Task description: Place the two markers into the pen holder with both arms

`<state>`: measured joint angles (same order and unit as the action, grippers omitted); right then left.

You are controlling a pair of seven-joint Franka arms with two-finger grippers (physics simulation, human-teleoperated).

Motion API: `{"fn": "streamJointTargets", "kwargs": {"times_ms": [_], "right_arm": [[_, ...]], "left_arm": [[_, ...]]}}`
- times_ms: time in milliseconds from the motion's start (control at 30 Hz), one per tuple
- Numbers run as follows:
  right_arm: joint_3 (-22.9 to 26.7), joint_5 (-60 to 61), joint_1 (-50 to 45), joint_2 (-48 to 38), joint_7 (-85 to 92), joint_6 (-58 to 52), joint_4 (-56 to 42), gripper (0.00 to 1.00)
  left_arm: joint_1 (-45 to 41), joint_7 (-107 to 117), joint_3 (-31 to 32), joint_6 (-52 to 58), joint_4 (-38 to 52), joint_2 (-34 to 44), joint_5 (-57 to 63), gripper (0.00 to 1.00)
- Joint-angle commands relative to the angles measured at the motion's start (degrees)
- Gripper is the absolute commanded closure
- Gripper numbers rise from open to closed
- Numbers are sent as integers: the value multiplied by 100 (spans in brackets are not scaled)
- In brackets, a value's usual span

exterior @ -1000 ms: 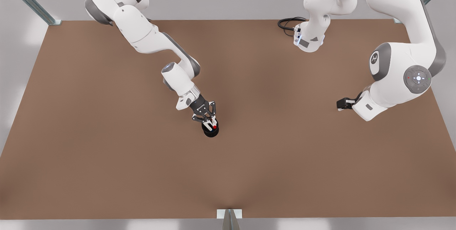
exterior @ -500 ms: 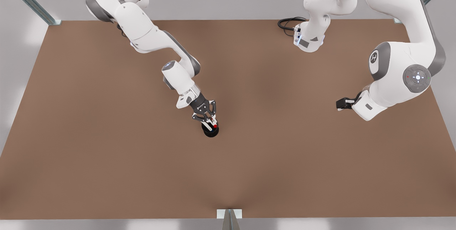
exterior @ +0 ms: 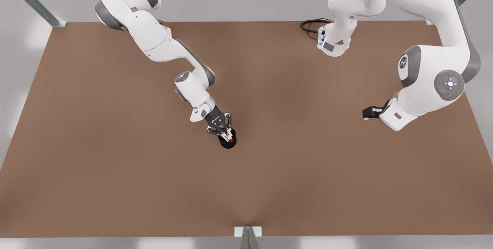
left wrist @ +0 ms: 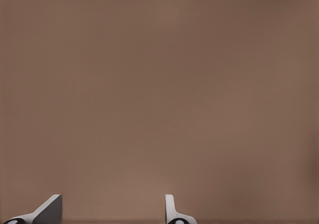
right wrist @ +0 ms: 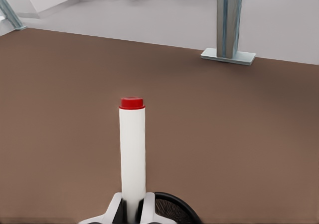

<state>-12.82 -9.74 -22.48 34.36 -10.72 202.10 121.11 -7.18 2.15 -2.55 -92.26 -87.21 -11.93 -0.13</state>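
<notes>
Red-capped marker (right wrist: 132,149) stood clamped in the right gripper (exterior: 224,132) over the pen holder (exterior: 228,142) at frame centre; an off-centre release could tip it. Left gripper (left wrist: 112,211), jaws apart, waited.

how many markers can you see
1: a red marker held by the right gripper over the holder. The blue one may be hidden inside.
</notes>
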Motion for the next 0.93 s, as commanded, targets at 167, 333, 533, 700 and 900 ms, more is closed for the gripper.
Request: {"fn": "streamJointTargets", "kwargs": {"times_ms": [167,333,533,700,900], "right_arm": [[7,-72,199,-166,105,-39,-87,0],[-2,-63,1052,-2503,35,-6267,-1704,0],[1308,860,1298,-2461,878,-10647,-3532,0],[1334,860,1333,-2232,729,-11113,-3920,0],[1071,772,1325,-2267,518,-11175,-3928,0]], "left_arm": [[-47,128,0,15,11,15,4,0],[-284,76,8,24,82,6,-5,0],[-328,128,8,165,126,-38,-31,0],[-337,146,8,235,126,-47,-31,0],[-354,146,8,235,126,-143,-5,0]]}}
